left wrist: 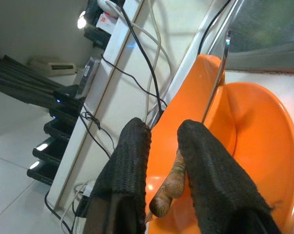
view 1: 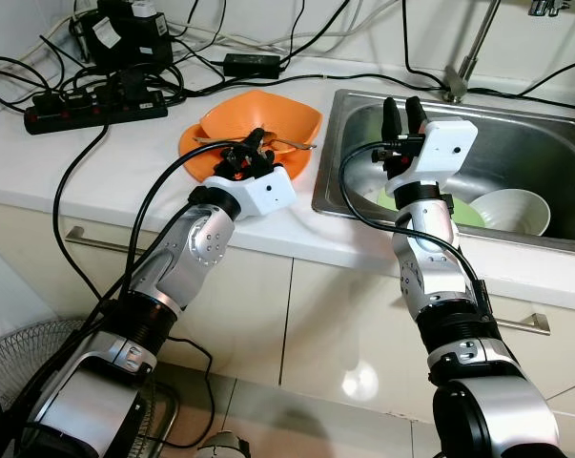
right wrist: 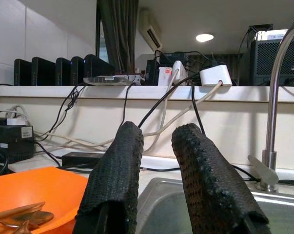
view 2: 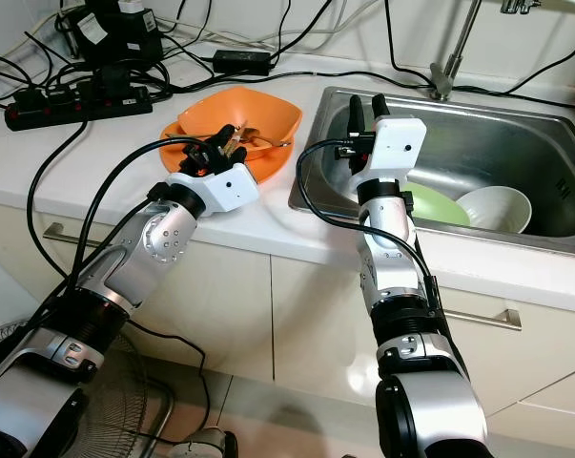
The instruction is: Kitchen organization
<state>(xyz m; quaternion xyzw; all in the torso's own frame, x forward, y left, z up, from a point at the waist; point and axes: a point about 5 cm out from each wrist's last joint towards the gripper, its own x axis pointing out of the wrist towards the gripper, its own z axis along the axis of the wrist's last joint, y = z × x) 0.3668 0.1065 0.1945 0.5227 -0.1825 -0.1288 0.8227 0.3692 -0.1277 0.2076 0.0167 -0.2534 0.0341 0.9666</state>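
Two grippers face you: your left gripper (left wrist: 161, 180), narrowly parted, straddles a wooden utensil handle (left wrist: 167, 192) in the orange bowl (view 1: 268, 119) at 11 o'clock; your right gripper (view 1: 402, 114) hovers empty, slightly parted, over the sink (view 1: 516, 143).

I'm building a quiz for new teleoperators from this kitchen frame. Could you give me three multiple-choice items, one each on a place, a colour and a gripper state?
1. Where does the white bowl sit?
A. in the sink
B. on the counter by the power strip
C. on the floor

2. What colour is the square bowl on the counter?
A. blue
B. orange
C. black

3. How does the left gripper stand?
A. shut flat with nothing between its fingers
B. fingers apart around a wooden utensil handle in the orange bowl
C. hanging beside the cabinet

Answers:
1 A: the white bowl lies inside the steel sink, beside a green plate.
2 B: it is plainly orange in both eye views.
3 B: the left wrist view shows the wooden handle between the parted fingers.
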